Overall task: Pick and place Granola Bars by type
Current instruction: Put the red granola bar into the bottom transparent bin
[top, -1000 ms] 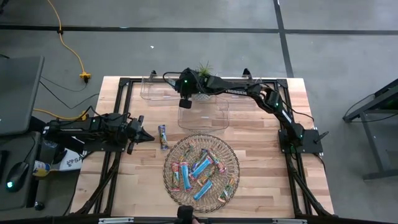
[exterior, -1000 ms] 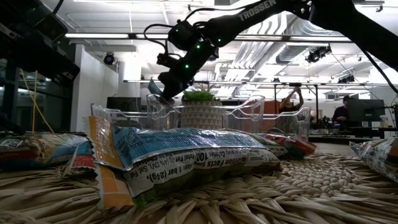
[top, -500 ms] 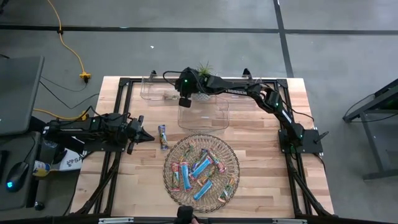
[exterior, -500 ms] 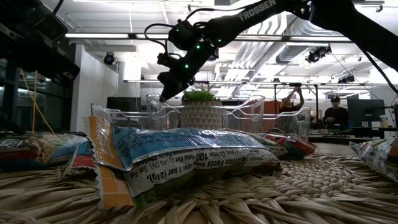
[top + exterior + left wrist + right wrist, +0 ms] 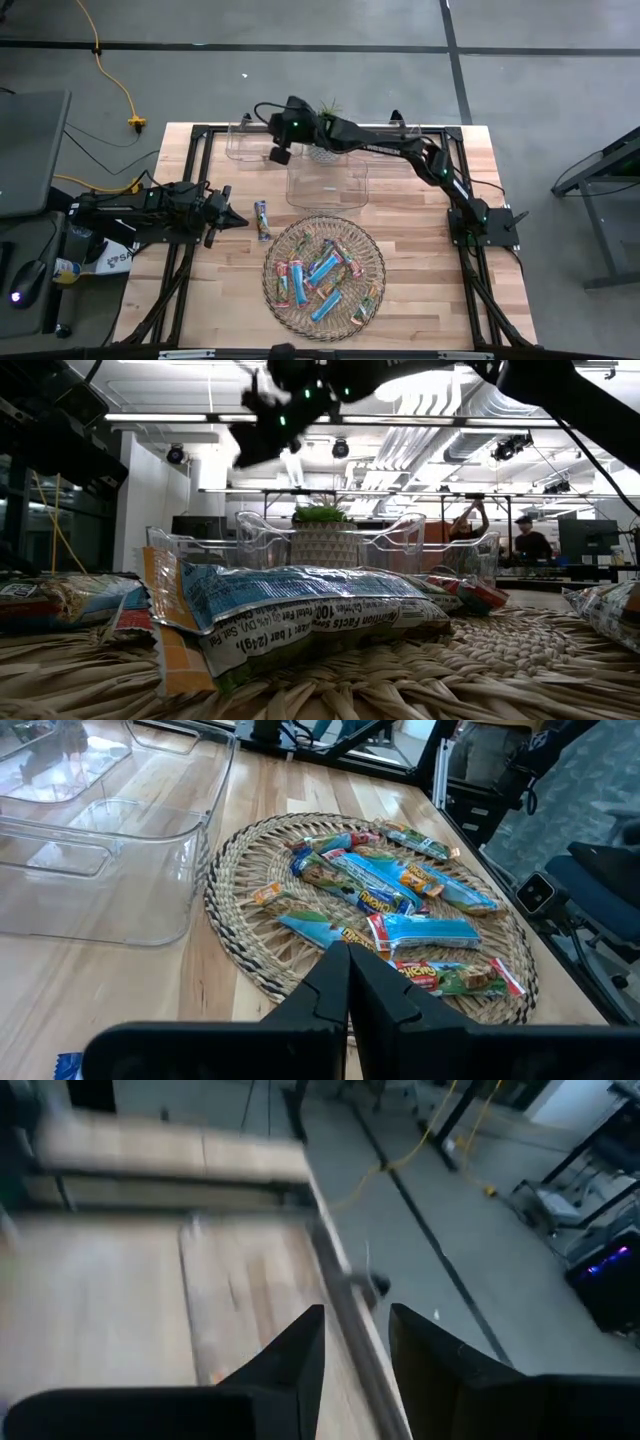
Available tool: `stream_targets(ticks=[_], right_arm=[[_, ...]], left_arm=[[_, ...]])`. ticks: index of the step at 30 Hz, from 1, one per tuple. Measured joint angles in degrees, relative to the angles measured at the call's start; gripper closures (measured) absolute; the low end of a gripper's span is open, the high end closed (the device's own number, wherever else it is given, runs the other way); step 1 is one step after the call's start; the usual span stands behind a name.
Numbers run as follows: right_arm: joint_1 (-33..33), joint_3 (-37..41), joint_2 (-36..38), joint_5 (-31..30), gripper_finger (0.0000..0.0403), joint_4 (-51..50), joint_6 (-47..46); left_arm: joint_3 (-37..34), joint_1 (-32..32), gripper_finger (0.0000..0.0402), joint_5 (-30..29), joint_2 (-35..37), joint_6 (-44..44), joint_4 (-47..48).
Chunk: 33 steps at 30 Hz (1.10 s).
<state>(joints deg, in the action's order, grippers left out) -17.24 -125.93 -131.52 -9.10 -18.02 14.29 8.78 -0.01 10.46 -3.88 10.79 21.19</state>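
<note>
Because sorting is under way, the pale wooden bench (image 5: 420,215) carries clear plastic rectangular bins (image 5: 326,180) just beside the right gripper (image 5: 279,155), which hangs raised over the far side with fingers parted and empty. Nearer the operator, well apart from it, the round woven wicker tray (image 5: 372,250) pools the unsorted shiny wrapped Granola Bars (image 5: 322,270). One bar (image 5: 262,220) lies just beside the left gripper (image 5: 238,222), fingers closed and empty, waiting.
</note>
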Motion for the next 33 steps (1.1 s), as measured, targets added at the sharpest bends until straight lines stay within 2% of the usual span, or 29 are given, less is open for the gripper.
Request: stream_targets(ticks=[7, 13, 17, 24, 29, 33], right_arm=[[3.06, -9.22, 0.11, 0.15, 0.0306, -6.8, -13.03], [5.43, -6.72, 3.74, 1.98, 0.0306, -8.17, -22.18], [7.08, -6.99, 4.49, 8.03, 0.0306, -8.77, -27.22], [10.49, -6.99, 4.71, 23.72, 0.0306, -12.77, -34.94], [13.4, -6.99, 4.76, 29.83, 0.0306, -18.64, -42.44], [16.06, -6.99, 4.76, 31.87, 0.0306, -24.16, -49.07]], left_arm=[[0.0, 0.0, 0.0401, 0.0, 0.0, 0.0, -0.01], [-0.02, 0.0, 0.0401, 0.0, 0.0, 0.0, 0.03], [-0.02, 0.0, 0.0401, -0.02, 0.0, 0.0, -0.02], [0.0, 0.0, 0.0401, -0.48, 0.0, 0.0, 0.02], [0.0, 0.0, 0.0401, -0.52, 0.0, 0.0, 0.0], [0.0, 0.0, 0.0401, -0.55, 0.0, 0.0, 0.01]])
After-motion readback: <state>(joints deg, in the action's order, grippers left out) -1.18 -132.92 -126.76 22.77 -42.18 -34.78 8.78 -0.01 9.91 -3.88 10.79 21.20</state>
